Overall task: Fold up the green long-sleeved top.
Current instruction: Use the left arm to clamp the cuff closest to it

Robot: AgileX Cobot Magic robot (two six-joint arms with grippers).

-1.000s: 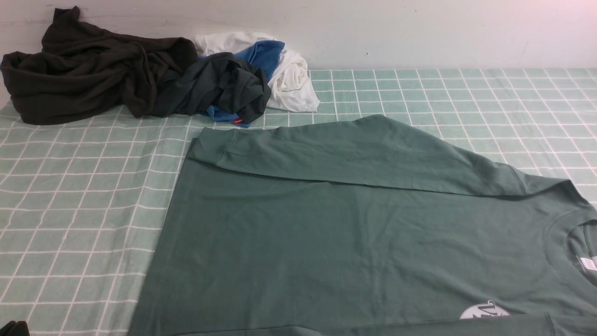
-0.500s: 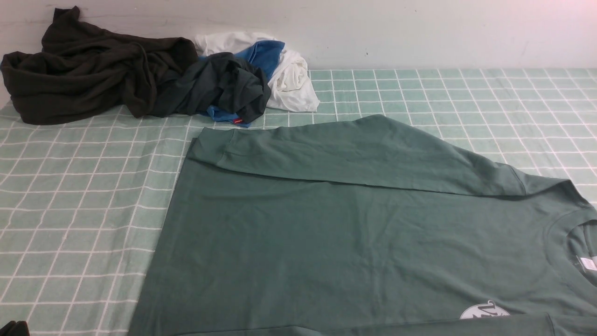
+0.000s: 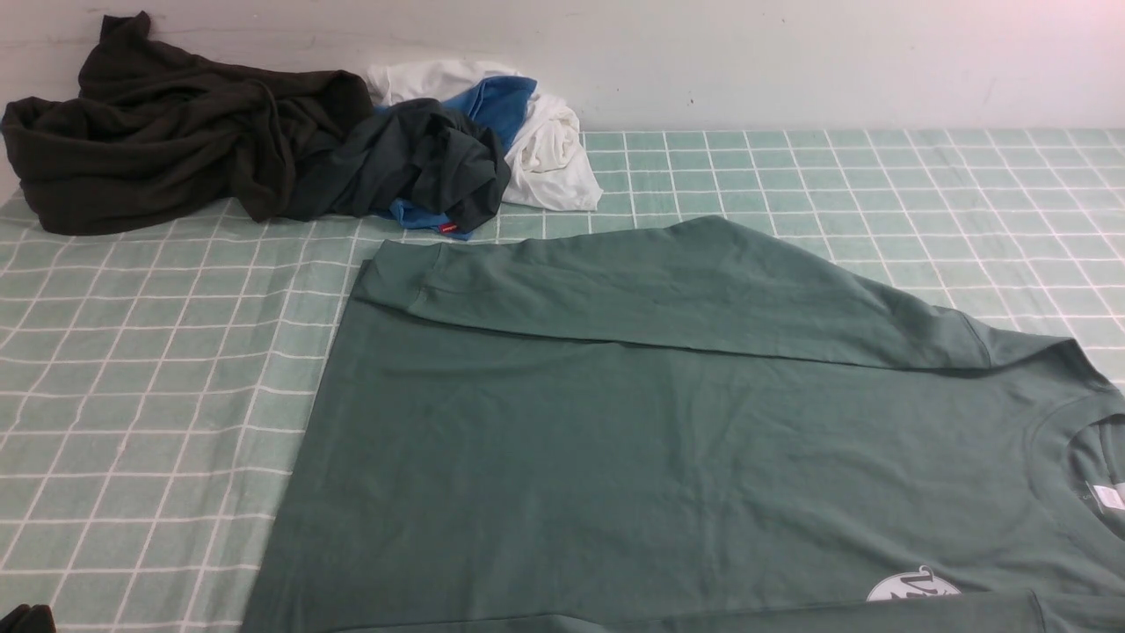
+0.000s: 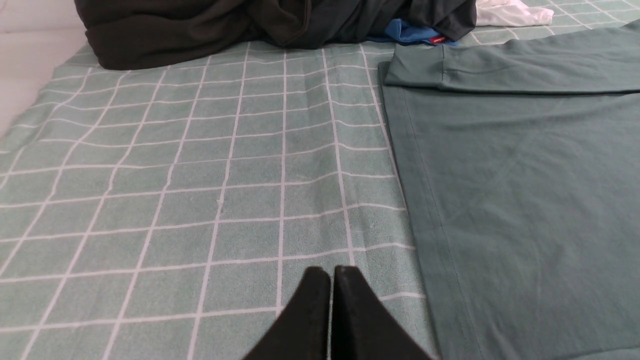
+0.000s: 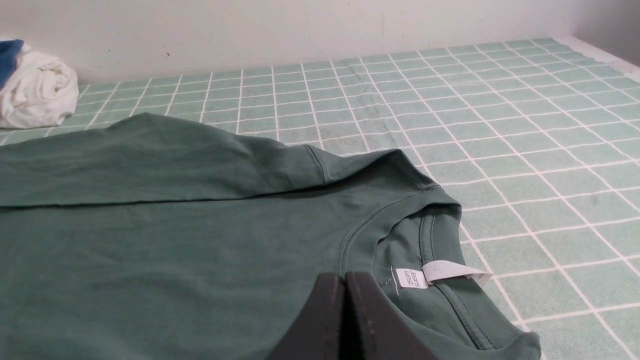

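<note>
The green long-sleeved top (image 3: 668, 440) lies flat on the checked cloth, neck to the right, hem to the left, with its far sleeve (image 3: 685, 281) folded across the body. A white round logo (image 3: 914, 585) shows near the front edge. My left gripper (image 4: 332, 272) is shut and empty, over the checked cloth just beside the top's hem (image 4: 415, 200). My right gripper (image 5: 344, 277) is shut and empty, above the ribbed collar (image 5: 370, 225) near the white neck tag (image 5: 440, 274). Only the tip of my left gripper shows in the front view.
A heap of other clothes lies at the back left: a black-brown garment (image 3: 167, 132), a blackish-green one (image 3: 422, 163), a blue piece (image 3: 497, 97) and a white one (image 3: 549, 149). The green checked cloth (image 3: 879, 176) runs to a white wall behind.
</note>
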